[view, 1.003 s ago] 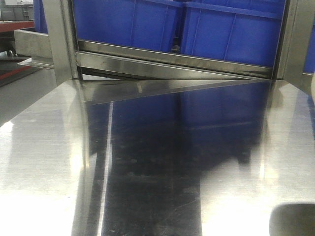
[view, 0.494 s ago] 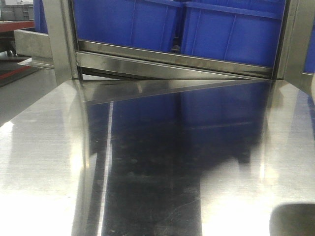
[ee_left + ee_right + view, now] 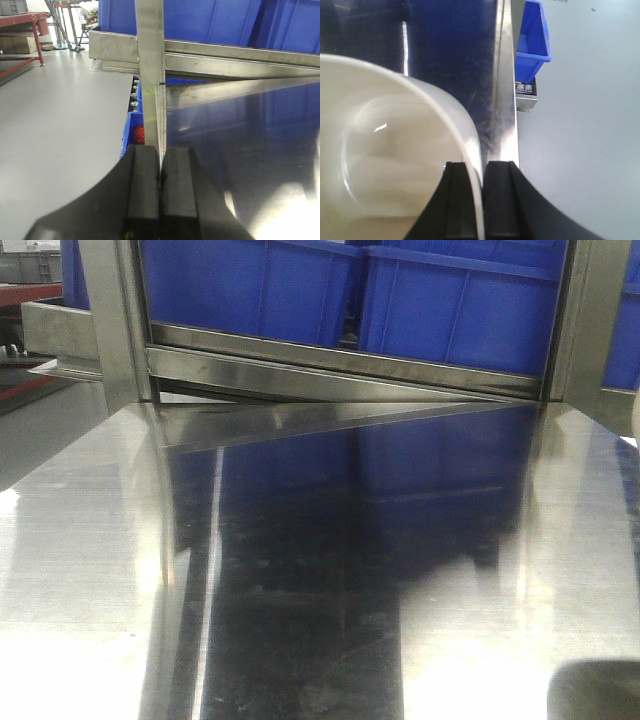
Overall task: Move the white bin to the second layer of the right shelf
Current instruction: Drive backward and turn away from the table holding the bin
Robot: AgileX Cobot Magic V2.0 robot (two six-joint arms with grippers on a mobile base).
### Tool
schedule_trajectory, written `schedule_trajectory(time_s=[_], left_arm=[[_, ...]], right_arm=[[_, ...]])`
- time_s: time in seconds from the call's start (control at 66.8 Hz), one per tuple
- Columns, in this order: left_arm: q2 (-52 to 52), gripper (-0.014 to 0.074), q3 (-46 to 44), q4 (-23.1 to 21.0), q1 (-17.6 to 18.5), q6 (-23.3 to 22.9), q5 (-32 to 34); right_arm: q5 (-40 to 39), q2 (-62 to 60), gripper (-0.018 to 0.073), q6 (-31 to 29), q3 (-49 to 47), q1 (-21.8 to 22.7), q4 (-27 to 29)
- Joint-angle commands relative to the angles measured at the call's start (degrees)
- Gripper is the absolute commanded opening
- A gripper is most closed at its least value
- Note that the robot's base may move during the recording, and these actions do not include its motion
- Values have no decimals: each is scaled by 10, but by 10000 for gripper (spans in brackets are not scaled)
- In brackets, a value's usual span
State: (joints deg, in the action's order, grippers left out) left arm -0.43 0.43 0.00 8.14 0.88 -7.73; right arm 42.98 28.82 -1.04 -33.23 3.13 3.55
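Clearly the white bin [image 3: 395, 150] is held by the right gripper [image 3: 481, 172], whose jaws pinch one side wall at the rim, one pad inside and one outside, above the steel tabletop [image 3: 450, 60] near its right edge. That rim hold probably suits a tub too wide to span. The left gripper [image 3: 160, 167] is closed, pads touching, with nothing between them, and seems parked out of the way.

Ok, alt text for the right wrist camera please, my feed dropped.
The right hand pinches the rim wall of the empty white bin, one finger inside and one outside. Beyond lie the dark steel tabletop, a blue crate past its edge, and grey floor.
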Motion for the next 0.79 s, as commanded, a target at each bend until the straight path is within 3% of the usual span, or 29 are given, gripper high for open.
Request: schedule_trajectory(time_s=[0.0, 0.778], left_arm=[[-9, 85, 21, 0, 2, -2, 50], [-9, 85, 21, 0, 2, -2, 50]], right_arm=[[-54, 1, 41, -2, -17, 4, 4], [-54, 1, 41, -2, -17, 4, 4]])
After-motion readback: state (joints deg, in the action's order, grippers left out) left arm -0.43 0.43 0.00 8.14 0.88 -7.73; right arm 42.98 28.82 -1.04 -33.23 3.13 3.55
